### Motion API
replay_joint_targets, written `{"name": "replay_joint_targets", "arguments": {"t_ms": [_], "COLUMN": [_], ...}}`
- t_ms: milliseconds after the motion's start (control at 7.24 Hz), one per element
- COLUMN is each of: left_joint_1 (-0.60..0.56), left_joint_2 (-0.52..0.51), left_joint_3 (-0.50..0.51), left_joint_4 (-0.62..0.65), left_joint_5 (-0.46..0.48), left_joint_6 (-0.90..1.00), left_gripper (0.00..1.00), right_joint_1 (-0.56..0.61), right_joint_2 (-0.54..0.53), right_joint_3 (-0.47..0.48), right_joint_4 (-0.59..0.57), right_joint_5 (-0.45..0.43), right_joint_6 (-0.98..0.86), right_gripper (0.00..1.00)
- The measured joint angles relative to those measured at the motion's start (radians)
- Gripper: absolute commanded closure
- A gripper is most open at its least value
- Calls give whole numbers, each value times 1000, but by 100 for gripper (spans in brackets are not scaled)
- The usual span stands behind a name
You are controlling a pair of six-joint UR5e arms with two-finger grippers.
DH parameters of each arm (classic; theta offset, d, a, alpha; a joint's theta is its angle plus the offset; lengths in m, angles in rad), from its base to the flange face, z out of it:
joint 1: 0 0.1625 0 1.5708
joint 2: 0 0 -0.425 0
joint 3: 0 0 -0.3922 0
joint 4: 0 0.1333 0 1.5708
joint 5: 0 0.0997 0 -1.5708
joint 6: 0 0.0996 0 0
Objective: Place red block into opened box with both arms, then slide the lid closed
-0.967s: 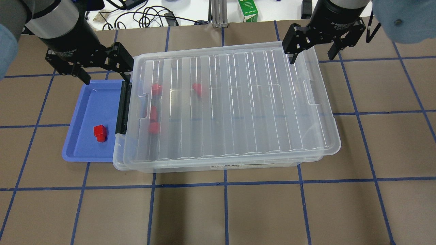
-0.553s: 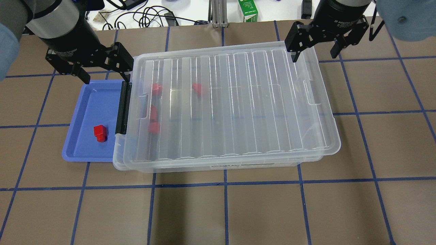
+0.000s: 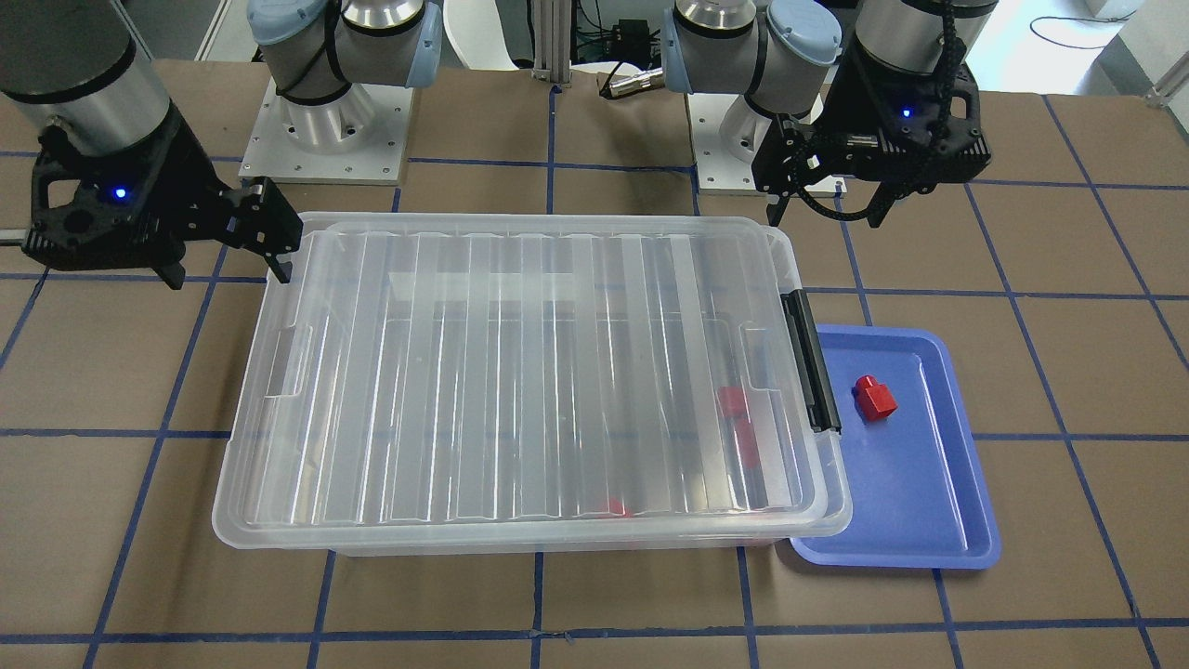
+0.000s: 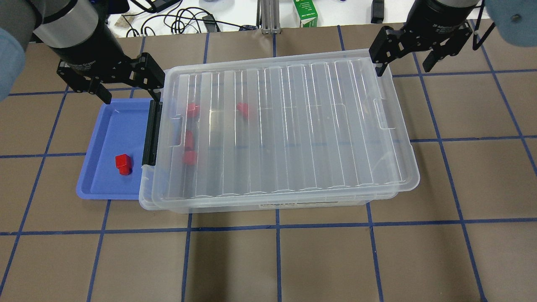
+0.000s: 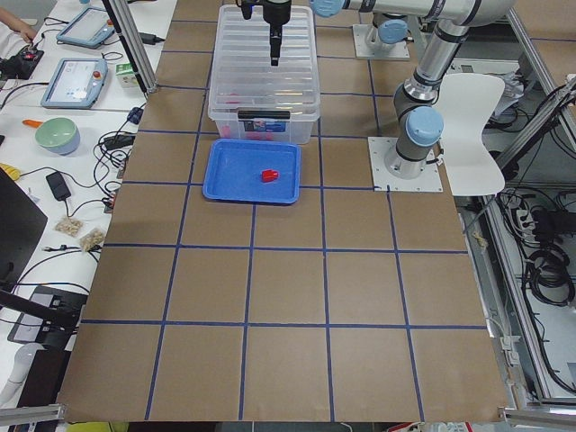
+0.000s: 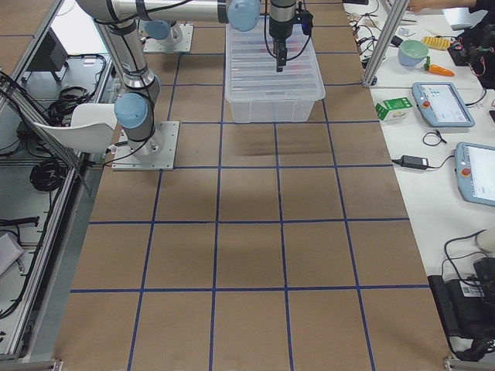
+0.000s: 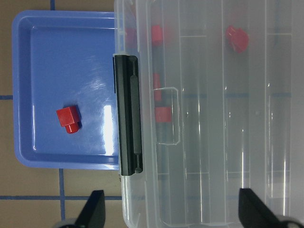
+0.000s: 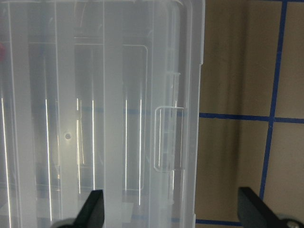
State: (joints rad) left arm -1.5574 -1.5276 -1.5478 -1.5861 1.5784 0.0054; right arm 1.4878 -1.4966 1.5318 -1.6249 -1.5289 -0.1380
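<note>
The clear box (image 4: 272,205) lies across the table with the ribbed lid (image 4: 285,126) over nearly all of it, offset slightly toward my right arm's end. Several red blocks (image 4: 192,110) show through the lid near the black latch bar (image 4: 152,132). One more red block (image 4: 123,163) (image 7: 69,118) sits on the blue tray (image 4: 105,184). My left gripper (image 4: 130,93) (image 3: 827,209) hangs open over the far corner by the latch, holding nothing. At the lid's far right corner my right gripper (image 4: 403,67) (image 3: 226,269) is open and empty, one finger by the rim.
The blue tray (image 3: 929,539) butts against the box's latch end. Cables and a green carton (image 4: 305,12) lie beyond the table's far edge. Side tables carry tablets (image 6: 442,103) and a bowl. A brown mat with blue grid lines covers the table.
My right gripper has drifted right and toward the far edge, off the lid's surface to its corner. The left gripper, lid and blocks have not moved.
</note>
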Motion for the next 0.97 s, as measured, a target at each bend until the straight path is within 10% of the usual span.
{"name": "replay_joint_targets", "arguments": {"t_ms": [553,967], "left_joint_1": [7,7], "left_joint_2": [0,-2], "left_joint_3": [2,5], "left_joint_4": [-1,-1], "left_joint_5": [-2,-9], "left_joint_6": [3,3], "left_gripper": [0,0], "right_joint_1": [-41,-72], "right_joint_2": [89,100], "right_joint_3": [203,221], "right_joint_4": [-314,-347], "right_joint_5": [-7,-8], "right_joint_6": [-34,-66], "right_gripper": [1,1]}}
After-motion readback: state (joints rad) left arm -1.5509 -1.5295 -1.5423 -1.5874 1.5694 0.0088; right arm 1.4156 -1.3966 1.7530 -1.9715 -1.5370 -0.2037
